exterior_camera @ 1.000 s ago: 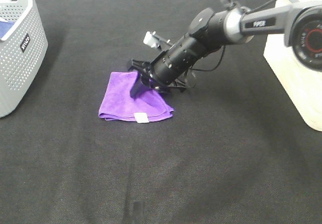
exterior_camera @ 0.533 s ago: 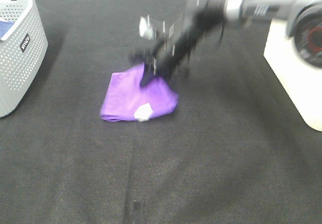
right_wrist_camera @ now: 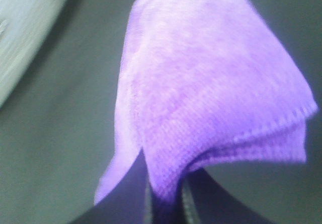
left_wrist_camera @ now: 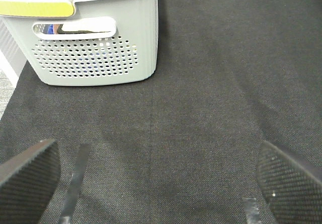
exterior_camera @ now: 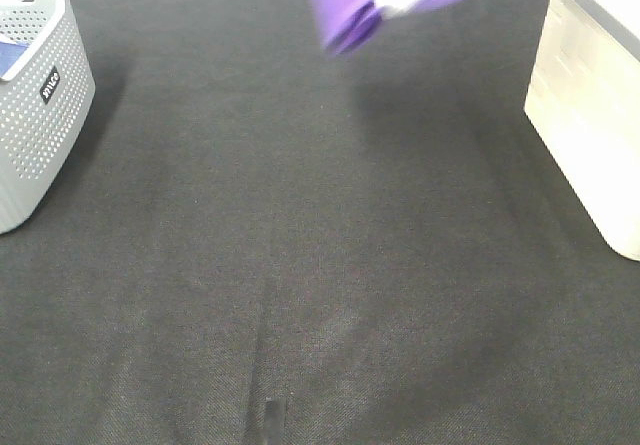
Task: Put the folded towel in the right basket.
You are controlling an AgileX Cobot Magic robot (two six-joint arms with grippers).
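Note:
The folded purple towel [exterior_camera: 385, 0] with a white label hangs in the air at the top edge of the exterior high view, blurred. In the right wrist view my right gripper [right_wrist_camera: 163, 201] is shut on the towel [right_wrist_camera: 211, 93], which drapes over the dark fingers. The right arm itself is out of the exterior high view. The right basket [exterior_camera: 595, 105], cream-white, stands at the right edge. My left gripper [left_wrist_camera: 161, 173] is open and empty, its two black pads [left_wrist_camera: 27, 171] wide apart over the black mat.
A grey perforated basket [exterior_camera: 40, 105] stands at the left edge; it also shows in the left wrist view [left_wrist_camera: 90, 38], holding blue cloth. A black mat [exterior_camera: 320, 265] covers the table.
The right gripper closed on the purple towel on the mat, then lifted it fast up and to the right. The arm has left the exterior high view.

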